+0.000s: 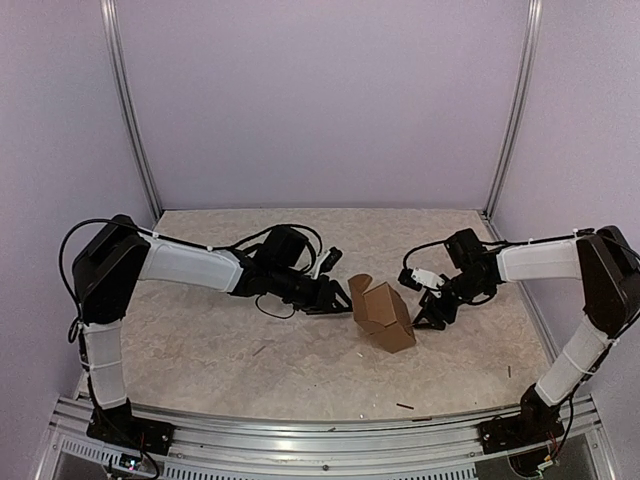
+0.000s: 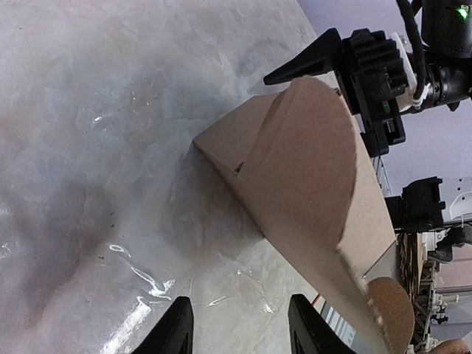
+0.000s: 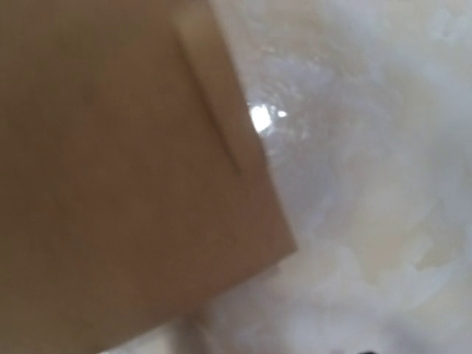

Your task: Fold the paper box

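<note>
The paper box [image 1: 383, 315] is a brown cardboard box, partly folded, standing tilted on the table with a rounded flap up at its left. My left gripper [image 1: 335, 298] is just left of it, open and empty. In the left wrist view its fingers [image 2: 175, 330] frame bare table, with the box [image 2: 302, 169] a little ahead. My right gripper [image 1: 428, 312] is at the box's right side and looks open; it also shows in the left wrist view [image 2: 346, 74] behind the box. In the right wrist view a blurred box panel [image 3: 125, 184] fills the left and hides most of the jaws.
A pale speckled table [image 1: 220, 350] carries a few tiny dark scraps [image 1: 404, 406] near the front. Lilac walls and metal posts [image 1: 130, 110] enclose the back and sides. A black cable [image 1: 275, 305] loops under the left arm.
</note>
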Motion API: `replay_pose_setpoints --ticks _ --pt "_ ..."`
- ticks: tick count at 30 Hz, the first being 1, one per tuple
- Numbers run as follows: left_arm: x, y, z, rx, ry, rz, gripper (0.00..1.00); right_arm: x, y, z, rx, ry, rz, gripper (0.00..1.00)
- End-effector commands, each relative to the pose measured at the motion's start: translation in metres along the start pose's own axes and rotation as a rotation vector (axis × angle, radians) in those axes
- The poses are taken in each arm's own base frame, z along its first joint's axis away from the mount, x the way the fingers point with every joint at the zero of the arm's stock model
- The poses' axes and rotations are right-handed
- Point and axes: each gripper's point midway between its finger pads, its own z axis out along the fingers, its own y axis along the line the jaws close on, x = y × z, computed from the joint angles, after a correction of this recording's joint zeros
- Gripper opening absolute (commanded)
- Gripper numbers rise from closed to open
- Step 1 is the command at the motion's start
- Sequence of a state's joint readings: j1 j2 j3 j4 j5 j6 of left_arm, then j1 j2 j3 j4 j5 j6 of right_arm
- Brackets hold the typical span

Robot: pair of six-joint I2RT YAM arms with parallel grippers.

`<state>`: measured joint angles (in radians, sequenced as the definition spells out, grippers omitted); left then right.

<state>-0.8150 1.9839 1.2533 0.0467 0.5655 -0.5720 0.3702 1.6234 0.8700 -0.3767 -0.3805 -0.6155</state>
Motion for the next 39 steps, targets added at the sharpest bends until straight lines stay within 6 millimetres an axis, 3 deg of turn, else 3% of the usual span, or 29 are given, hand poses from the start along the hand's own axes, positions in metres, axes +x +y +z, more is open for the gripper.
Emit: replay_pose_setpoints --ticks 1,11,18,21,25,31,34,39 --pt "0.002 -0.007 0.007 0.034 0.046 0.045 0.43 0.005 0.007 0.006 -0.048 0.007 0.033 0.69" --pt "-0.04 -0.024 0.007 0.069 0.023 0.095 0.44 0.023 0.007 -0.016 0.033 0.064 -0.037 0.71" --pt "-0.051 -0.031 0.021 0.106 0.046 0.11 0.43 0.029 0.007 -0.042 0.03 0.026 -0.052 0.73" --pt "-0.051 -0.028 0.021 0.081 0.051 0.121 0.43 0.022 0.005 -0.058 0.034 -0.027 -0.091 0.74" --pt "-0.034 -0.011 0.014 -0.046 0.057 0.194 0.4 0.016 0.001 -0.064 0.051 -0.048 -0.129 0.75" --pt "0.029 -0.008 -0.001 -0.169 0.065 0.389 0.41 0.029 0.001 -0.051 0.041 -0.007 -0.135 0.72" --pt "0.042 -0.002 -0.01 -0.256 0.05 0.407 0.41 0.03 0.022 -0.048 -0.05 -0.003 -0.124 0.64" --pt "0.039 0.005 -0.03 -0.313 -0.049 0.393 0.39 0.023 0.077 -0.046 -0.102 -0.002 -0.285 0.56"
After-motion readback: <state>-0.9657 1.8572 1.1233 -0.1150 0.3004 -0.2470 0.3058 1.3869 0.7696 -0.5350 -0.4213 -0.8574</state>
